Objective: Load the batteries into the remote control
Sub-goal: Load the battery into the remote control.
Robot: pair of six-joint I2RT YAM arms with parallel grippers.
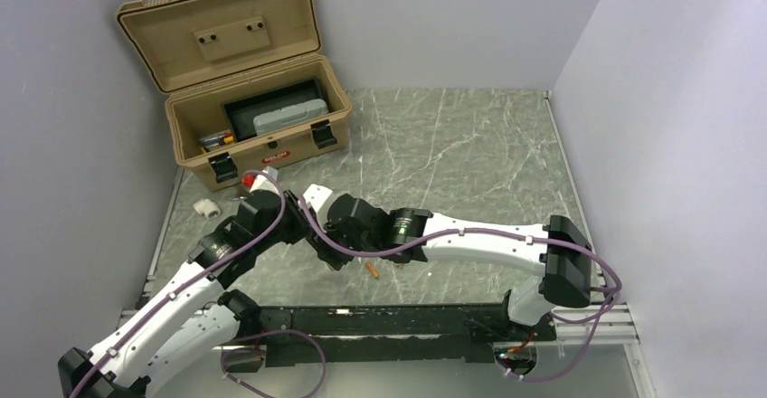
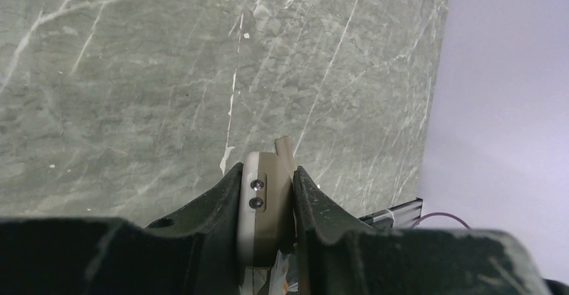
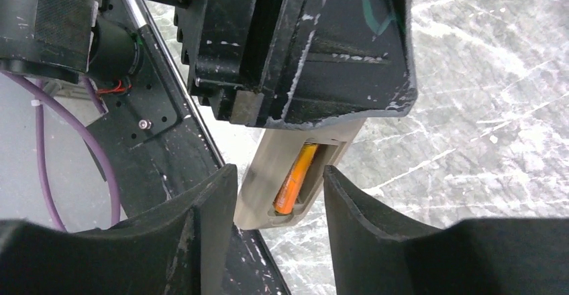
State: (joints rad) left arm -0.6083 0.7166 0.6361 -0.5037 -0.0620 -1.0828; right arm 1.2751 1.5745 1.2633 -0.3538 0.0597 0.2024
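as left tool [image 2: 267,169] clamps 1 remote [image 3: 265,174], 2 batteries [image 3: 295,178] visible

looks like a robot lab test cell, plain grey partition walls [image 1: 63,99] right behind an open tan toolbox [image 1: 262,149], marble-look tabletop [image 1: 452,145] under it, aluminium mounting rail [image 1: 615,326] and purple cables [image 1: 271,362] well in front of it
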